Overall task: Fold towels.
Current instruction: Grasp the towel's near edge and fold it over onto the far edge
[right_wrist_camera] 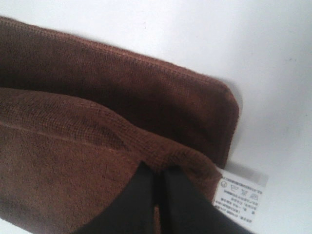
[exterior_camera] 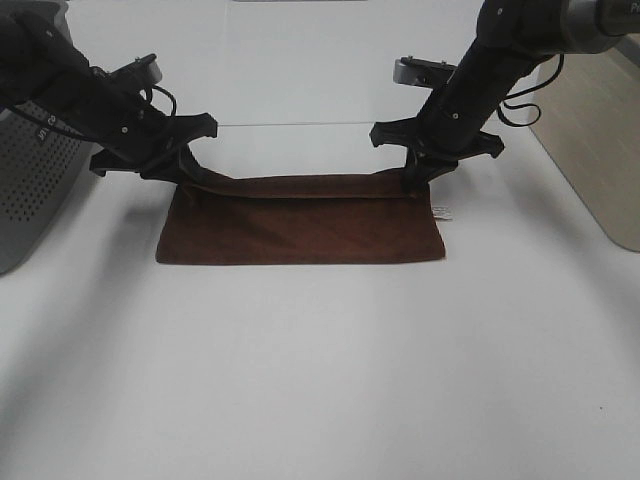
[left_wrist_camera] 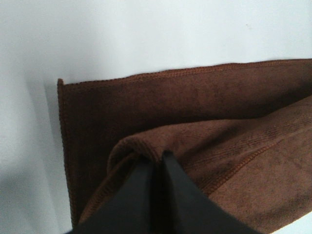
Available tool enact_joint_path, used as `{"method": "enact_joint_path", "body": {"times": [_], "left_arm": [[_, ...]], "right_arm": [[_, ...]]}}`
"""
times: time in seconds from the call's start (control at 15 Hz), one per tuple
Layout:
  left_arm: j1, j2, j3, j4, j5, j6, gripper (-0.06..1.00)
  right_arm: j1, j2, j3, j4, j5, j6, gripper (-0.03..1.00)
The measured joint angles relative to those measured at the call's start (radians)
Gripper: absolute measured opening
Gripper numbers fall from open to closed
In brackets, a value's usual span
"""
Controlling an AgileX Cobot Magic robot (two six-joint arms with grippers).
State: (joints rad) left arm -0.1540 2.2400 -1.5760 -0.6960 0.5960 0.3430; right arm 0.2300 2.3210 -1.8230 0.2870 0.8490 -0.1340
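The towel (exterior_camera: pixel 300 230) is a dark reddish-brown cloth lying folded in half on the white table, a wide band with its far edge lifted. My left gripper (exterior_camera: pixel 185 183) is shut on the towel's far left corner (left_wrist_camera: pixel 146 146). My right gripper (exterior_camera: pixel 413 180) is shut on the far right corner (right_wrist_camera: pixel 165 156). Both hold the upper layer slightly above the lower layer. A small white label (exterior_camera: pixel 441 211) sticks out at the right edge and shows in the right wrist view (right_wrist_camera: pixel 241 192). The fingertips (left_wrist_camera: pixel 168 163) pinch the fabric's free edge.
A grey perforated panel (exterior_camera: pixel 30 180) stands at the far left edge. A beige panel (exterior_camera: pixel 600 140) stands at the far right. The white table (exterior_camera: pixel 320 380) stretches in front of the towel.
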Motion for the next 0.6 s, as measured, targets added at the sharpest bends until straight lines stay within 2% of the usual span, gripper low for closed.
{"method": "enact_joint_path", "body": {"times": [0.13, 0.2, 0.27, 0.33, 0.4, 0.47, 0.53, 0.6], "left_arm": [[0.000, 0.006, 0.000, 0.003, -0.004, -0.001, 0.09], [0.000, 0.006, 0.000, 0.003, -0.008, -0.001, 0.18], [0.000, 0.006, 0.000, 0.001, -0.011, -0.001, 0.31], [-0.001, 0.006, 0.000, -0.001, -0.011, -0.001, 0.45], [-0.007, 0.006, 0.000, -0.001, -0.016, -0.001, 0.61], [-0.013, 0.006, 0.000, -0.001, -0.016, -0.001, 0.70], [-0.019, 0.006, 0.000, -0.001, -0.016, 0.000, 0.74], [-0.022, 0.006, 0.000, 0.002, -0.015, 0.000, 0.76]], "right_arm": [[0.000, 0.007, -0.003, 0.000, -0.019, 0.014, 0.03], [0.000, 0.016, -0.003, 0.000, -0.019, 0.023, 0.08], [0.000, 0.022, -0.003, 0.000, -0.019, 0.027, 0.17], [0.000, 0.024, -0.003, 0.007, -0.018, 0.029, 0.30], [0.000, 0.027, -0.003, 0.023, -0.018, 0.033, 0.50], [0.000, 0.028, -0.003, 0.041, -0.018, 0.034, 0.69], [0.000, 0.028, -0.003, 0.047, -0.017, 0.034, 0.84], [0.000, 0.022, -0.003, 0.047, -0.009, 0.034, 0.92]]}}
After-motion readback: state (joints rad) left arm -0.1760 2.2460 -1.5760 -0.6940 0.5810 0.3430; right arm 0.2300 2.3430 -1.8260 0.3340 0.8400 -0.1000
